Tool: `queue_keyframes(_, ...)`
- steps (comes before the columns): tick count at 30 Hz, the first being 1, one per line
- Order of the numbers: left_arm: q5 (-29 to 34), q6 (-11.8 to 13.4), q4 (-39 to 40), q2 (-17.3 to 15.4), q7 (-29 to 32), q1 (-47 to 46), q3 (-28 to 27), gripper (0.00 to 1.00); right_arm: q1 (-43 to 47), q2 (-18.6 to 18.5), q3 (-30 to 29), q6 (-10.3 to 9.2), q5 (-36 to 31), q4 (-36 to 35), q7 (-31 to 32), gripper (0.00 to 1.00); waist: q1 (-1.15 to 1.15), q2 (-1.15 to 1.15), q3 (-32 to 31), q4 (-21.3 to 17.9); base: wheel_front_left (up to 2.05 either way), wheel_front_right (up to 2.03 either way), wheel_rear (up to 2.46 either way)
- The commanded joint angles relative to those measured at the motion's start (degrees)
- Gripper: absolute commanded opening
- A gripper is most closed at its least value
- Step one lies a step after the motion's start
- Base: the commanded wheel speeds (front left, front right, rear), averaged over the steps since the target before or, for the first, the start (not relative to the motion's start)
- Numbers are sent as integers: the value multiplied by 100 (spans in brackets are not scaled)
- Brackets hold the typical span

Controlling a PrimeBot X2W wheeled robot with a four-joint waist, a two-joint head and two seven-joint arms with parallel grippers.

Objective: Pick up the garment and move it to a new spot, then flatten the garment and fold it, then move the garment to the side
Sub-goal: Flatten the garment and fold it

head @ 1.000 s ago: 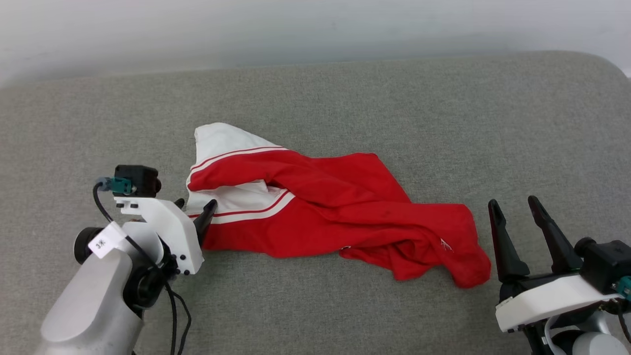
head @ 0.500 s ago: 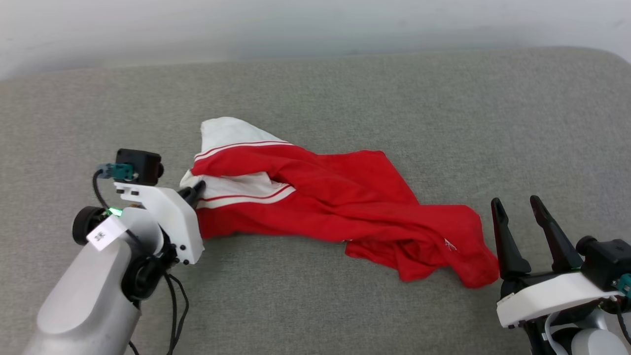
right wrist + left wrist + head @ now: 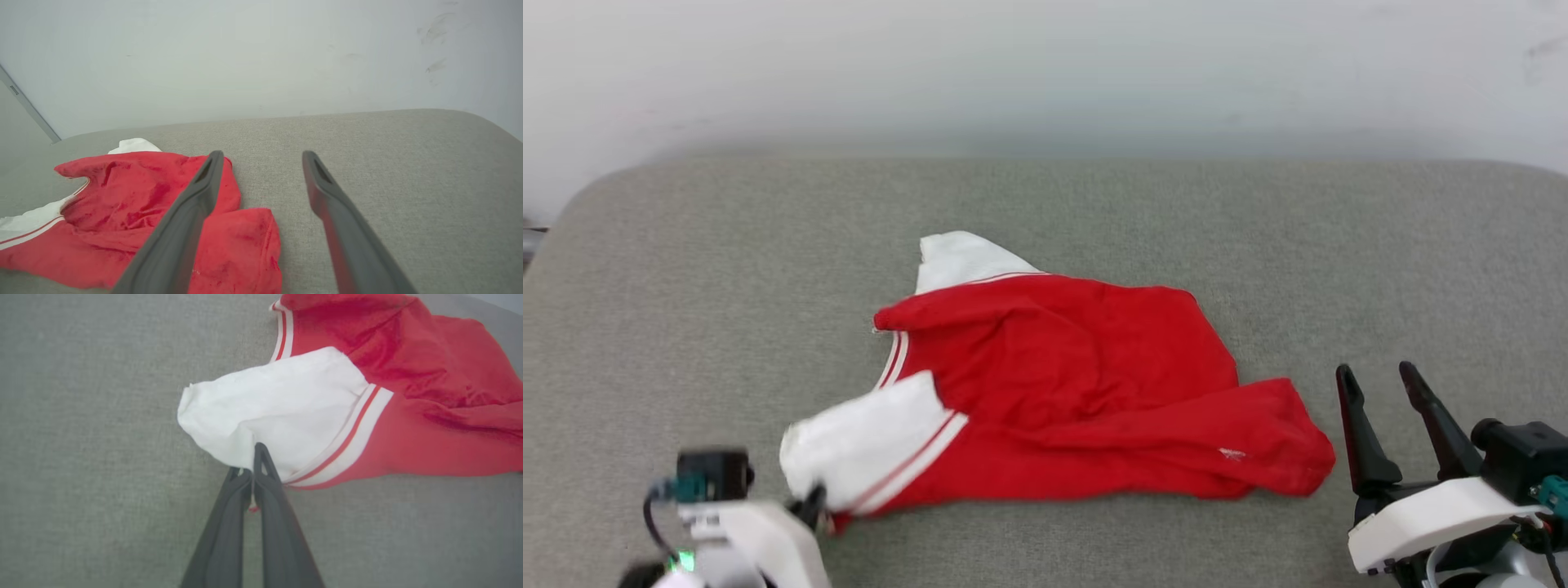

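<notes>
Your left claw (image 3: 248, 465) has clamped onto the white sleeve (image 3: 269, 404) of the garment (image 3: 1062, 384), dragging it nearer over the surface (image 3: 1258, 229) to relocate it; your right claw (image 3: 1376, 374) waits wide, empty.

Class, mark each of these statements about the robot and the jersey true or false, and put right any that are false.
1. The left gripper is shut on a white part of the garment. True.
2. The right gripper grips the garment's red end. False: its jaws stand open and hold nothing.
3. The garment lies on a grey fabric surface. True.
4. The garment is folded neatly. False: it lies rumpled and unfolded.
</notes>
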State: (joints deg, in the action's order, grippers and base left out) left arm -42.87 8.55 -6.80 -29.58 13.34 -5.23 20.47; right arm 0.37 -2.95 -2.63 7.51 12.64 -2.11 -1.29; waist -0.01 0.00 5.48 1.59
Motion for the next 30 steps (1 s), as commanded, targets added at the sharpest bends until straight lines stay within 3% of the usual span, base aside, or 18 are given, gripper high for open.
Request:
queue_keyframes(1, -87, 67, 50, 49, -19, 254, -15, 0, 75, 11, 18, -4, 37, -25, 24, 100, 1, 0, -136, 92, 0, 0, 0)
queue_keyframes(7, -375, 294, -38, 237, -33, 1220, 8, 0, 212, 11, 60, -4, 45, -51, 158, 100, 1, 0, -382, 163, 0, 0, 0)
queue_keyframes(15, -495, 202, -390, 600, -242, 1437, 154, 0, 322, 11, 47, -4, 53, -119, 270, 100, 1, 0, -560, 163, 0, 0, 0)
queue_keyframes(16, -474, 229, -418, 635, -353, 1375, 107, 40, 332, 11, 36, -4, 58, -129, 270, 100, 1, 0, -565, 165, 0, 0, 0)
queue_keyframes(17, -458, 222, -453, 643, -396, 1335, 105, 87, 339, 11, 31, -4, 69, -146, 275, 100, 1, 0, -569, 165, 0, 0, 0)
queue_keyframes(18, -416, 208, -464, 653, -453, 1283, 114, 100, 344, 11, 23, -4, 73, -157, 282, 100, 1, 0, -574, 165, 0, 0, 0)
queue_keyframes(23, -217, 216, -394, 634, -922, 1054, 1, 100, 343, 11, -26, -4, 103, -186, 320, 100, 1, 0, -597, 161, 0, 0, 0)
queue_keyframes(30, 167, 412, 68, 677, -1825, 760, -244, 100, 204, 10, -100, -4, 281, -12, 461, 100, 1, 0, -528, 189, 0, 0, 0)
